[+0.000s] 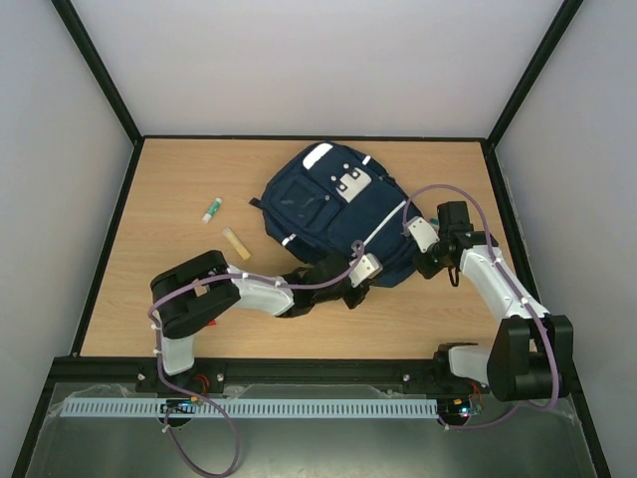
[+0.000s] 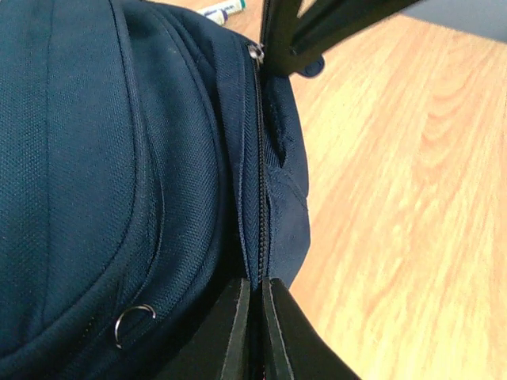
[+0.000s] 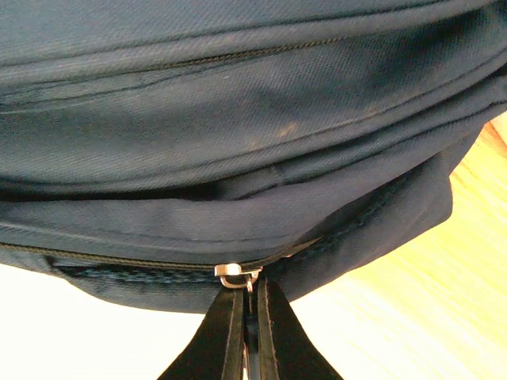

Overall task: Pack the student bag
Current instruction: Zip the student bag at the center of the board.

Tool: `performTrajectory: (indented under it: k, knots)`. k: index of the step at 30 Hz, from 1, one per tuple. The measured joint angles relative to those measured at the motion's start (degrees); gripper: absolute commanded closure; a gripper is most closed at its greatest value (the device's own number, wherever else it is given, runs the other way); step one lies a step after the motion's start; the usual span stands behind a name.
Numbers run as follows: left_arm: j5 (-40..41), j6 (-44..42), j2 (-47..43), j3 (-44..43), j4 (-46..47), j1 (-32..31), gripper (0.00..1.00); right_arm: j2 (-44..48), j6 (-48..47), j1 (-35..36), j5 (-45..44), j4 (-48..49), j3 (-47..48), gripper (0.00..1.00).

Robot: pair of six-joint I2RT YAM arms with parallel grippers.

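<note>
The student bag [image 1: 333, 214], navy blue with a white-grey patch, lies in the middle of the table. My left gripper [image 2: 257, 281] is at the bag's near edge [image 1: 343, 287], shut on the fabric fold along the closed zip [image 2: 259, 158]. My right gripper [image 3: 249, 283] is at the bag's right side [image 1: 416, 261], shut on the pull tab hanging from the silver zip slider [image 3: 234, 273]. In the left wrist view the same slider [image 2: 255, 54] sits at the far end of the zip, with the right gripper's black fingers [image 2: 317, 32] just beyond it.
A small glue stick [image 1: 211, 209] and a beige oblong piece [image 1: 236, 243] lie on the wood left of the bag. Black frame rails and white walls bound the table on three sides.
</note>
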State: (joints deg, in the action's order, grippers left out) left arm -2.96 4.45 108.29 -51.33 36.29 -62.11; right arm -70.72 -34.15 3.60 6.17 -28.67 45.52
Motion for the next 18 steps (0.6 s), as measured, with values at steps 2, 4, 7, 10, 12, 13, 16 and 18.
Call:
performTrajectory:
  k: [2, 4, 7, 10, 12, 13, 16, 18]
  knots:
    - [2.6, -0.2, -1.4, 1.1, -1.5, -1.8, 0.96, 0.0, -0.7, 0.0, -0.4, -0.8, 0.0, 0.99]
    - [5.2, -0.1, -3.1, 2.5, -3.1, -3.9, 0.97, 0.1, -1.6, 0.0, -0.7, -1.7, 0.0, 0.99]
    - [9.0, 0.5, -7.4, 5.6, -5.6, -6.9, 0.97, 0.5, -2.4, -0.1, -0.7, -3.3, -0.1, 0.99]
    - [11.5, 2.1, -12.5, 8.4, -8.5, -8.7, 0.97, 1.7, -3.2, -0.1, -0.4, -4.5, -0.9, 0.99]
    - [12.7, 3.4, -15.5, 9.3, -11.4, -9.2, 0.97, 2.8, -3.7, -0.1, -0.5, -4.6, -1.7, 0.99]
    - [13.2, 4.0, -16.6, 9.4, -13.0, -9.4, 0.97, 3.3, -4.0, -0.1, -0.5, -4.6, -2.1, 0.99]
    - [14.9, 5.8, -19.1, 9.6, -17.3, -9.7, 0.98, 4.7, -4.8, -0.1, -0.9, -4.5, -3.1, 0.99]
    - [16.1, 7.4, -21.0, 10.1, -20.2, -9.9, 0.95, 5.5, -5.3, -0.1, -0.9, -4.5, -3.5, 0.99]
